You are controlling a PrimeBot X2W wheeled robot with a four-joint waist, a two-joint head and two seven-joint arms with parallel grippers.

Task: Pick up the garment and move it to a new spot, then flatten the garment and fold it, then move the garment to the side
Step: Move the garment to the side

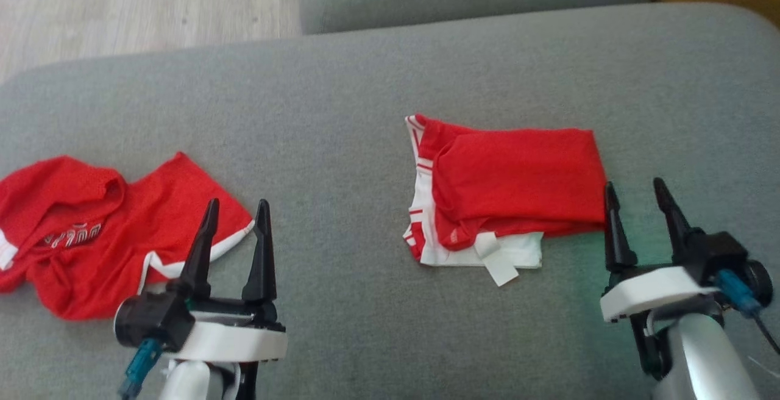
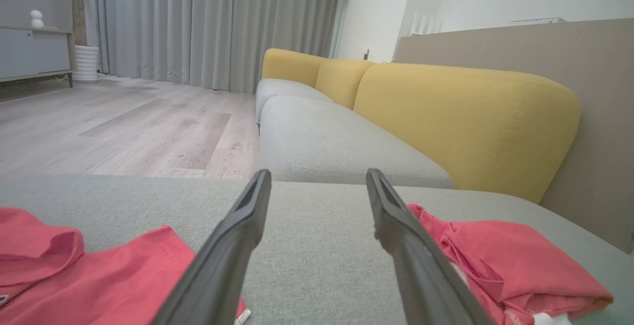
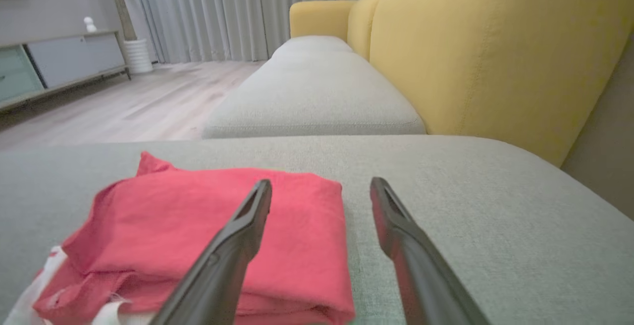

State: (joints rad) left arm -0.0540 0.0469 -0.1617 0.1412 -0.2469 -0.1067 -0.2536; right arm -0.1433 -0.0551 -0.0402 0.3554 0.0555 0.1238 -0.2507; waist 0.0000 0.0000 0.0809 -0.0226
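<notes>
Two red garments lie on the grey cushion (image 1: pixel 353 107). One garment (image 1: pixel 512 189) with white trim is folded into a flat rectangle at centre right; it also appears in the right wrist view (image 3: pixel 208 236) and in the left wrist view (image 2: pixel 500 260). A second, crumpled red garment (image 1: pixel 91 229) with white lettering lies at the left, seen too from the left wrist (image 2: pixel 89 275). My left gripper (image 1: pixel 237 208) hovers open at that garment's right edge, holding nothing. My right gripper (image 1: pixel 637 189) stands open just off the folded garment's right edge, empty.
Beyond the cushion's far edge runs another grey seat (image 3: pixel 317 87) with yellow backrests (image 3: pixel 485 47). Wooden floor (image 2: pixel 124 127) lies to the far left, with curtains and a low cabinet (image 3: pixel 59 62) behind. Bare cushion stretches between the two garments.
</notes>
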